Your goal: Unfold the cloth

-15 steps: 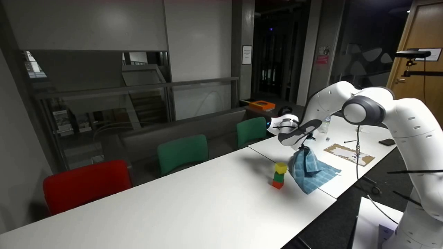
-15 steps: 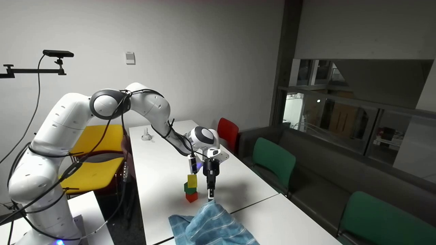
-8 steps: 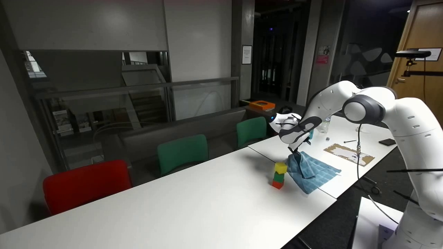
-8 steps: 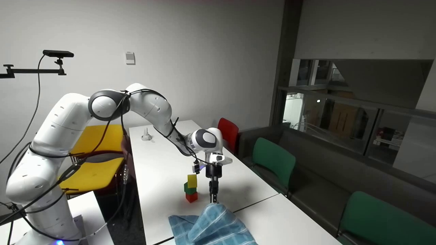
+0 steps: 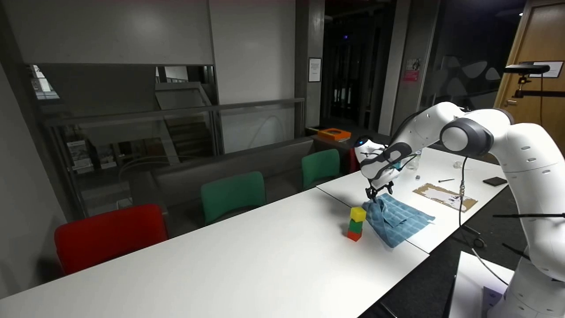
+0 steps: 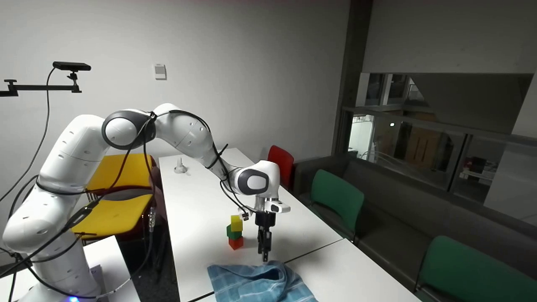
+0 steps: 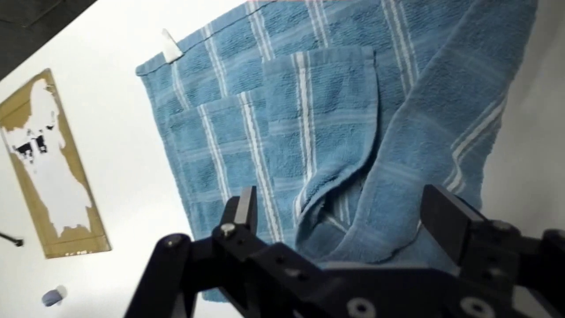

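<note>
Releasing a fold seems the step in hand: the jaws stand wide and empty at the wrist view's bottom, the partly folded blue checked towel [image 7: 333, 106] on the tabletop [image 7: 112, 132] filling its centre and upper right. Next probably calls for pinching a loose layer and drawing it outward. A second ago the cloth peaked up to the jaws; now it has slumped.

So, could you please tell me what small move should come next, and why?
Perhaps lower the open pincer slightly and pinch the raised fold: the cloth lies doubled over, and in the wrist view that fold shows between the spread fingers.
</note>
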`<control>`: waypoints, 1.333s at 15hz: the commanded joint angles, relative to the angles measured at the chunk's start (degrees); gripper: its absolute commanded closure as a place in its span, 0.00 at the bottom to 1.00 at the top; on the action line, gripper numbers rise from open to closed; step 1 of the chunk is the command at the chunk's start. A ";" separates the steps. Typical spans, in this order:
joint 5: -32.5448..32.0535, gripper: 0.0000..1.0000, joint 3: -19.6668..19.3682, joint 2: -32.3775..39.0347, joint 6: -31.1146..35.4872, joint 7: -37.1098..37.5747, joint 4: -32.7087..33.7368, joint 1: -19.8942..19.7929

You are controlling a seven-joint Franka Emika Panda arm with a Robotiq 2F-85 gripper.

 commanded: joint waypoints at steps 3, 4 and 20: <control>6.41 0.00 -0.49 -5.13 6.77 -8.62 -9.24 -1.49; 6.64 0.00 -0.62 -5.17 7.44 -9.57 -10.14 -1.61; -12.75 0.00 -7.17 -4.81 22.82 -11.41 -22.41 3.50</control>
